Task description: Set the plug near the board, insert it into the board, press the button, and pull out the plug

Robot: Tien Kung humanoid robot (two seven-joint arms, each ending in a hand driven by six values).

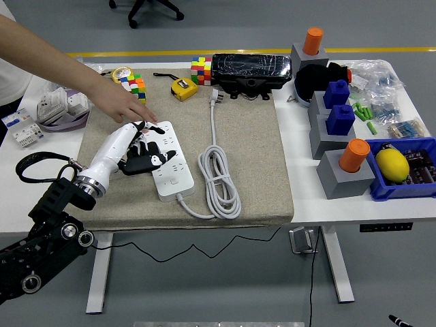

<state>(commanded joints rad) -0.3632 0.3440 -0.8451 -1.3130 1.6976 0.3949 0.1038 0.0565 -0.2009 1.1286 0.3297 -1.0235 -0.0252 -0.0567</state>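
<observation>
The robot's left hand (139, 151) has black fingers and a glossy white shell forearm, a silver wrist ring, then black arm links with round joints and looping black cable.
</observation>
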